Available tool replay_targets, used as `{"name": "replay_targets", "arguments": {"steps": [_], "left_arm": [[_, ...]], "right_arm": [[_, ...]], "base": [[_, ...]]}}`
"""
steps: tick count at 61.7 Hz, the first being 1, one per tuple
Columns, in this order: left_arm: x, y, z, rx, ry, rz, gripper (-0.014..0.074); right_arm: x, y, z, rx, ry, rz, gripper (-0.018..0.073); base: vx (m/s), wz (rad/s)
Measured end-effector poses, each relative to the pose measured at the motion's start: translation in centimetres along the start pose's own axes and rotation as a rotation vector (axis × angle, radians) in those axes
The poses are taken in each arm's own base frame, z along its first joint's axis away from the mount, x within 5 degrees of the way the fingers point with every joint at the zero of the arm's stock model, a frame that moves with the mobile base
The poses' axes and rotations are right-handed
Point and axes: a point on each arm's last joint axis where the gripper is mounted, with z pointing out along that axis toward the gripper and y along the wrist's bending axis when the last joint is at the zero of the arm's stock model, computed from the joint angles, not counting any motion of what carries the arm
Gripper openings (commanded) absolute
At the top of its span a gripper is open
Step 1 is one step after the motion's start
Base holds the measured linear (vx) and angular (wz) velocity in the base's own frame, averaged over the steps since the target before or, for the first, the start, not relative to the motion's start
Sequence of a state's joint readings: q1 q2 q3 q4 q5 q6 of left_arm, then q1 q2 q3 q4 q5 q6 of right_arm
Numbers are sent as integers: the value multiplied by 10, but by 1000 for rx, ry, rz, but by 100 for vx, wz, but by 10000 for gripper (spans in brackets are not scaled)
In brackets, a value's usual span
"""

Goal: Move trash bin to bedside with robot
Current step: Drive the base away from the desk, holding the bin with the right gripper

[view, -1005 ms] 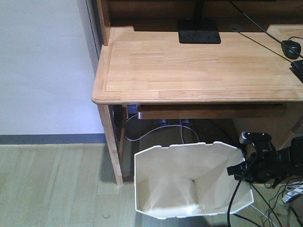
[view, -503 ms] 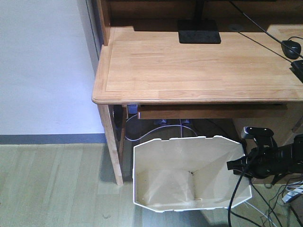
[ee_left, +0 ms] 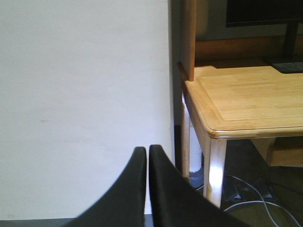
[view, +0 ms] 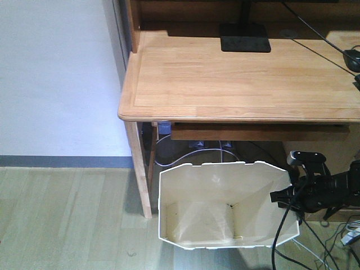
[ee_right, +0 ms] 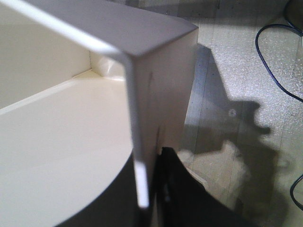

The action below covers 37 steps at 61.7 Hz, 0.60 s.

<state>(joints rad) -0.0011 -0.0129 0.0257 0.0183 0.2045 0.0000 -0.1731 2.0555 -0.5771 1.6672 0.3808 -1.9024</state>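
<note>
The white trash bin hangs above the floor under the front edge of the wooden desk, its cream inside facing up. My right gripper is shut on the bin's right rim. In the right wrist view the thin wall runs between the two black fingers, one inside and one outside, at the gripper. My left gripper is shut on nothing and faces the white wall beside the desk. The bedside is out of view.
The light wooden desk carries a black monitor base and a mouse. Its leg stands just left of the bin. Cables trail on the floor at the right. A white wall with a grey skirting meets the plank floor.
The desk has slid slightly right and up in the front view, while the bin and right gripper keep their place. The bin sits a bit higher and more level than a second ago.
</note>
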Motion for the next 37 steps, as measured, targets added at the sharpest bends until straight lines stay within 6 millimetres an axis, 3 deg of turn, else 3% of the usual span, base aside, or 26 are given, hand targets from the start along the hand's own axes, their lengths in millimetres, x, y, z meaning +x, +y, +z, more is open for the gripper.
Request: {"name": "replay_targets", "arguments": {"steps": [37], "left_arm": [[0,0,0,0,0,0,-6]], "right_arm": [[0,1,0,-10,-3,0,-5]], "base": [[-7,29]]}}
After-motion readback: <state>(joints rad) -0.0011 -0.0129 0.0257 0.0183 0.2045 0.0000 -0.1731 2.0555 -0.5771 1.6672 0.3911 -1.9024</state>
